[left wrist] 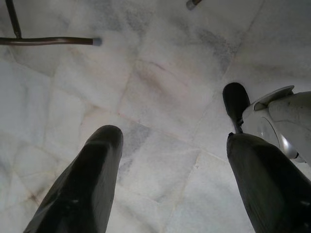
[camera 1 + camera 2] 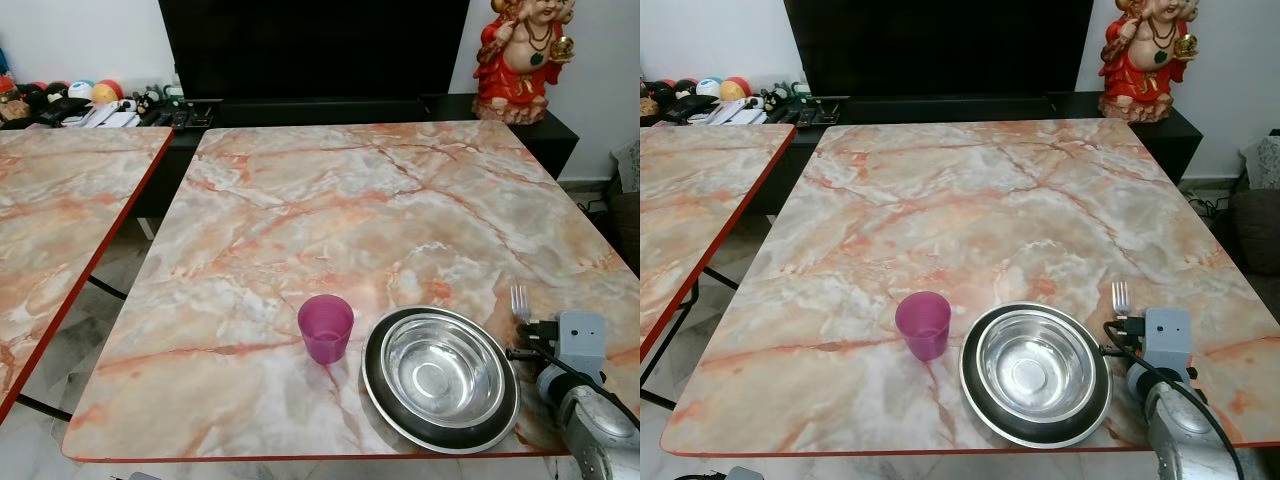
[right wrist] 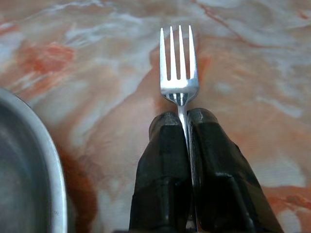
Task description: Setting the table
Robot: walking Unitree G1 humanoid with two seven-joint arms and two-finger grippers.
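My right gripper is pinched shut on the fork, holding its neck between both fingers; tines point away from me, just above the marble table — whether they touch the top I cannot tell; the fork sits just beside the right rim of the steel bowl, near the table's front edge.

The bowl nests in a dark plate; a purple cup stands upright just left of them, apart from the rim; a red figurine stands well back on the dark cabinet beyond the far edge; a second marble table stands to my left.

My left gripper hangs idle over the pale floor, fingers spread wide, nothing between them.

Step in hand, as I judge it: laying the fork to the right of the bowl — the cup and bowl look already placed, so the setting seems close to done.

Next move calls for: lowering until the handle lies flat on the marble, keeping it parallel to the bowl's side and off its rim; then parting the fingers slowly so the fork doesn't flip or skid; then drawing straight back, clear of the plate.
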